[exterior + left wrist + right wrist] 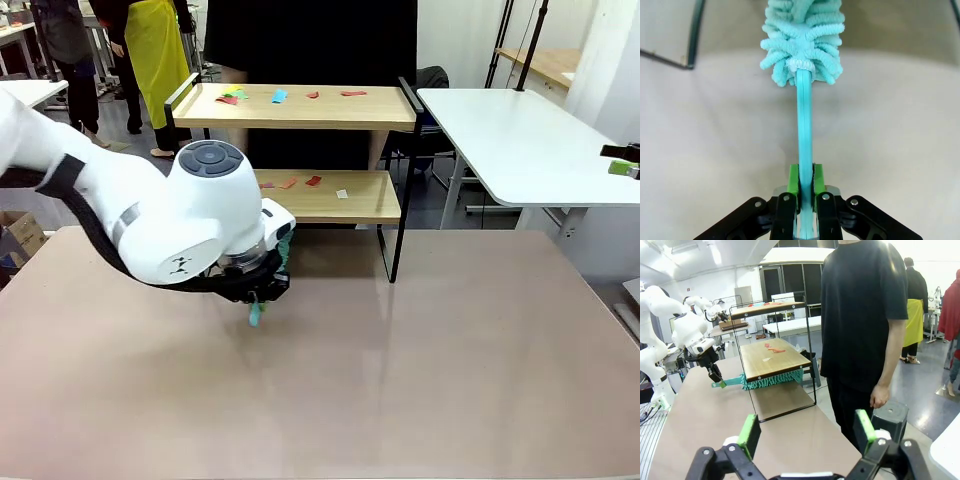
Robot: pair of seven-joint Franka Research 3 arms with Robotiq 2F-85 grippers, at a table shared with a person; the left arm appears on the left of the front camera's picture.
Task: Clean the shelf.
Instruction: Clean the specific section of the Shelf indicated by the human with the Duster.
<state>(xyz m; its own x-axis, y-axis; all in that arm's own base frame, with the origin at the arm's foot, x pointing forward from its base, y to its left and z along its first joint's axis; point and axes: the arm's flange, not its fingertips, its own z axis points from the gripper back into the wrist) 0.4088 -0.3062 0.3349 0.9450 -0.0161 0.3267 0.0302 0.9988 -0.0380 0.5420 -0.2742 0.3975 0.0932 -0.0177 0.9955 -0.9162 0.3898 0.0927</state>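
Note:
The shelf [385, 110] stands at the table's far side, with small coloured paper scraps [279, 96] on its top board and more on the lower board [365, 205]. My left gripper [806, 187] is shut on the thin handle of a teal duster [804, 125], whose fluffy head [802, 42] points away from me. From the side, the duster head [772, 381] lies along the underside of the lower board's [775, 360] near edge, with the left gripper [715, 374] beside the shelf. The right gripper [807, 432] is open, holding nothing, off at the table's right [622, 160].
A person in a black shirt [865, 315] stands just behind the shelf, hand hanging down. A white table [520, 130] sits at the back right. The wide tan tabletop [420, 380] lies in front of the shelf. Other people stand far off.

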